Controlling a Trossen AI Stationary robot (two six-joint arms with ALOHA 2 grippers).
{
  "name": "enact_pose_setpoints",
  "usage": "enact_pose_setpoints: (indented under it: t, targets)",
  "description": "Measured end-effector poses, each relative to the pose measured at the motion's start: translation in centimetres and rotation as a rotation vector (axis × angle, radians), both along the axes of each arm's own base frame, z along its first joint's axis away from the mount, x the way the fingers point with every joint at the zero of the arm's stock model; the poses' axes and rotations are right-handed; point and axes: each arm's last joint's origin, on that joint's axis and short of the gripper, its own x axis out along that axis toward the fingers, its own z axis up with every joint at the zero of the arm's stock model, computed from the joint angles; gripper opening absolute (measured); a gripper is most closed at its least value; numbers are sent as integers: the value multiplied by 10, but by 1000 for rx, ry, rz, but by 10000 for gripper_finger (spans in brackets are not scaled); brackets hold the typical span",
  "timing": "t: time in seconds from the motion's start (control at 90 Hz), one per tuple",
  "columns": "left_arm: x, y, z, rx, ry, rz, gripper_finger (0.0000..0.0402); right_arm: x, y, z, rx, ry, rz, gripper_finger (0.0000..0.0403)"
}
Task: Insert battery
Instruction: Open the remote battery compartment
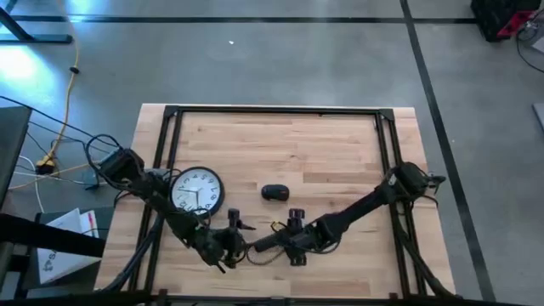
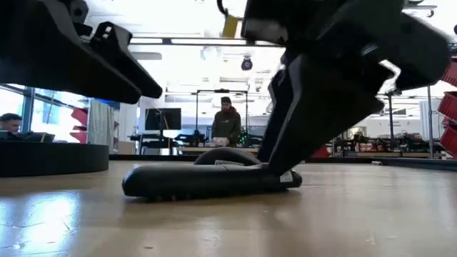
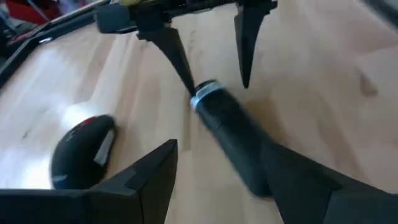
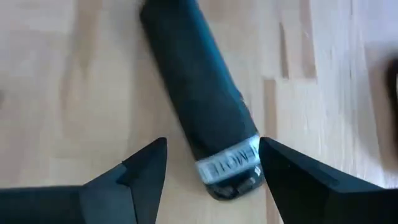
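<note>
A black remote control with a silver band at one end (image 4: 227, 163) lies flat on the wooden table near its front edge. My left gripper (image 3: 219, 146) is open, its fingers standing on either side of the remote's plain end. My right gripper (image 4: 212, 142) faces it from the table's right side. It is open too, with its fingers on either side of the banded end. In the low view the remote (image 2: 207, 180) rests along its full length on the table. No battery shows in any view. My right gripper has one fingertip (image 4: 264, 149) against the side of the remote's silver-banded end (image 4: 252, 152). The other finger stands clear. The fingers come in low from the table's right side, along the remote, which lies flat on the table. My left gripper has one finger (image 3: 280, 165) close beside the plain end. I cannot tell whether it touches.
A black computer mouse (image 1: 274, 193) sits just beyond the grippers toward the table's middle. A round white wall clock (image 1: 197, 190) lies face up at the left, beside my left arm. A black frame (image 1: 272, 111) borders the table. Bare wood lies beyond the mouse.
</note>
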Motion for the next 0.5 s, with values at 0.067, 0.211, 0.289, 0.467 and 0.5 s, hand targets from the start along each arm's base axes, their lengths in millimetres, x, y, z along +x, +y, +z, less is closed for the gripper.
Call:
enact_pose_setpoints:
  t: [0.067,0.211,0.289,0.467,0.5]
  targets:
    - [3,-3,-4,-46,-22,5,214,1,2,1,-30,-17,44,225]
    - [11,-11,-18,-123,-40,34,214,7,-3,2,-50,-46,95,225]
    - [16,-15,-24,-155,-44,55,214,13,-9,4,-27,-59,107,225]
    - [30,-21,-36,-232,-63,130,214,25,-13,3,62,-114,133,225]
    - [33,-21,-38,-237,-62,141,214,25,-13,1,68,-114,138,225]
